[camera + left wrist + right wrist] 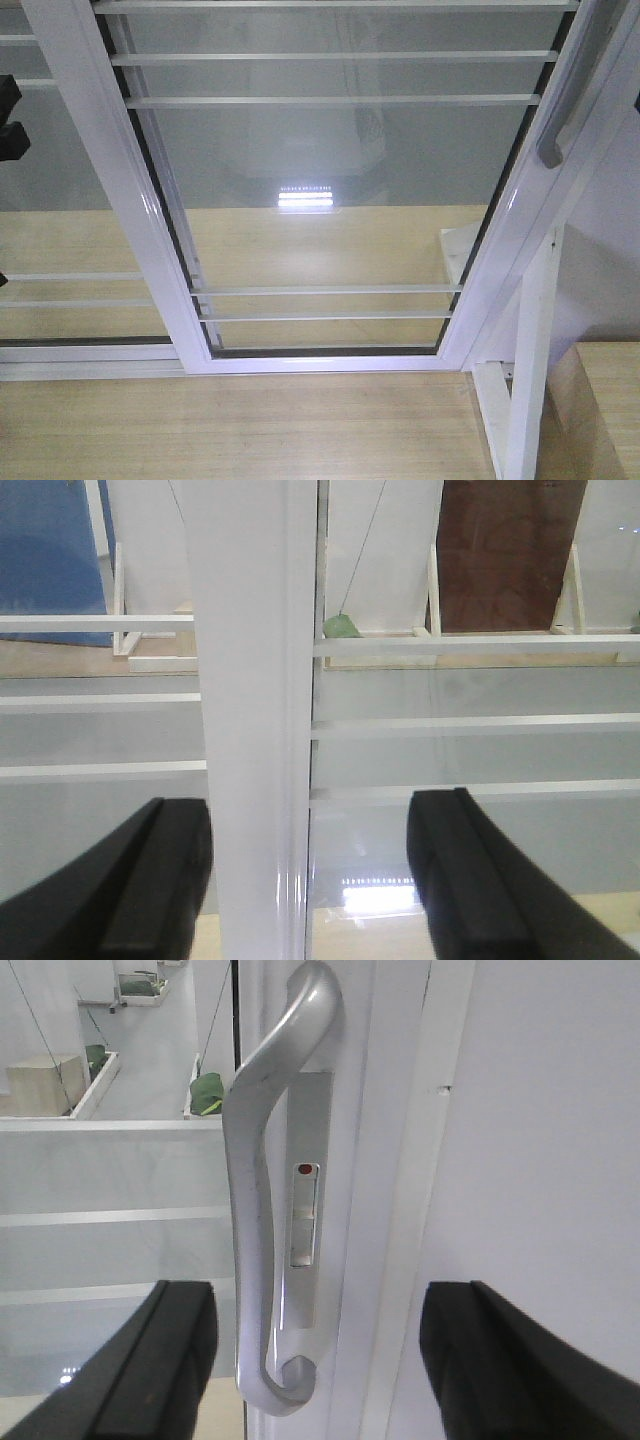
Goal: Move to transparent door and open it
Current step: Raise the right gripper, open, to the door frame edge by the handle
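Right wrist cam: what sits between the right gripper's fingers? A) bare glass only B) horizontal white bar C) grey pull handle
C: the grey pull handle stands in the gap between the fingers of the open right gripper, neither finger touching it.

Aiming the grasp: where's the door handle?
Right wrist view: the grey handle stands upright on the white door frame, between the open jaws of the right gripper.

transparent door (pixel 330 180) of clear glass, glossy white frame (pixel 375 1110), smooth grey metal handle (pixel 255 1220)
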Motion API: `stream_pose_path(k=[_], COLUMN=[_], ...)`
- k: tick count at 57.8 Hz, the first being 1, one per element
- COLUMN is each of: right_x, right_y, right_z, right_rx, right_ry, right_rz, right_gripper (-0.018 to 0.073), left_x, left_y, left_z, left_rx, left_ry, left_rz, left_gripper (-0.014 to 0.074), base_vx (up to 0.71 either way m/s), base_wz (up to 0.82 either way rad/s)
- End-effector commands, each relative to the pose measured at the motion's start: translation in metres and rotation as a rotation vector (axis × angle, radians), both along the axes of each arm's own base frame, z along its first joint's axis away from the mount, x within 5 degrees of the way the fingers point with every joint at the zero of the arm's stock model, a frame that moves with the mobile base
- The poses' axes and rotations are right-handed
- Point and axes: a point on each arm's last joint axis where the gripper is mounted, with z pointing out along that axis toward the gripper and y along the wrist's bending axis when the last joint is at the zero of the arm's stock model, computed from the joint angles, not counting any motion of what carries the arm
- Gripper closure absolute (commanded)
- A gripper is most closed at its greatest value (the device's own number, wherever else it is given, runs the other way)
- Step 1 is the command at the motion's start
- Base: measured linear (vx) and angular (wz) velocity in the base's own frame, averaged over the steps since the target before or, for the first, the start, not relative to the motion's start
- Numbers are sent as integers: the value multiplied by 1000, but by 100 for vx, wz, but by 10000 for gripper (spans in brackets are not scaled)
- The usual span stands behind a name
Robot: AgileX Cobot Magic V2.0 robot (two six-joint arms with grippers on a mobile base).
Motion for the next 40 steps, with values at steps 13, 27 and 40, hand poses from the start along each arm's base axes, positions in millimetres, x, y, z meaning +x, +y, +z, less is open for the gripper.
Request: stream_pose_path(k=[13, 27, 40], right_x=[43, 73, 89], right_y=[-9, -3, -2], right_z=[-16, -49, -74], right_rx=[-9, 11, 15], right_ry=[-155, -248, -285], right_rz=[-28, 83, 120], right_gripper=[65, 65, 65], left_x=[0, 0, 0], left_y=[0, 0, 0], left_z=[21, 21, 21], left_rx=[-15, -15, -15], left_ry=[-124, -124, -124], left_rz=[4, 4, 4], left_gripper=[55, 55, 55], base_vx=[0, 0, 0], base_wz=[0, 0, 0])
